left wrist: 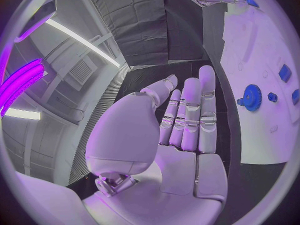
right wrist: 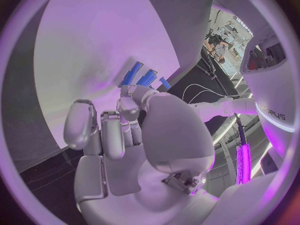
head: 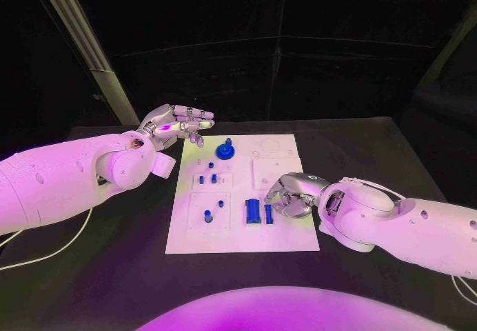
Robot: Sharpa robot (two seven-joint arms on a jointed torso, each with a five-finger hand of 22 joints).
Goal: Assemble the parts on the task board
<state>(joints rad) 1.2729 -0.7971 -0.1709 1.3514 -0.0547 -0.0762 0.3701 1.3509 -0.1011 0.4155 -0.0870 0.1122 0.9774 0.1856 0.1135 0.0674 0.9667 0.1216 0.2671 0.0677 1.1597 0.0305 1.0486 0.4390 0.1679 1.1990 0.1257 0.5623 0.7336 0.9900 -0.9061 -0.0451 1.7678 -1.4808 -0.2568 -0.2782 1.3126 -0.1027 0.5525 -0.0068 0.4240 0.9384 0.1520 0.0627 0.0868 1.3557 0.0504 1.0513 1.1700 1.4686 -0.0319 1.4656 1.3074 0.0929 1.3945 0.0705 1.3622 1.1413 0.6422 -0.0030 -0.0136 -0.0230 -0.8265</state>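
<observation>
The white task board [head: 283,234] lies in the middle of the table. A blue gear [head: 225,149] stands near its far edge, and several small blue pegs [head: 208,216] stand in its left half. Two blue blocks [head: 252,210] lie side by side near the middle. My right hand [head: 286,195] rests low over the board's right half, fingers curled in, tips beside the narrower block [head: 268,214]; nothing shows inside it. The right wrist view has those curled fingers [right wrist: 109,135] just short of the blue blocks [right wrist: 147,77]. My left hand [head: 177,124] hovers above the far left corner, fingers straight and apart, empty.
The black table [head: 99,276] surrounds the board. A slanted pale post [head: 99,62] rises behind the left hand. In the left wrist view, the gear [left wrist: 252,96] and a peg [left wrist: 272,97] sit on the board [left wrist: 262,50] beyond my flat palm [left wrist: 187,130].
</observation>
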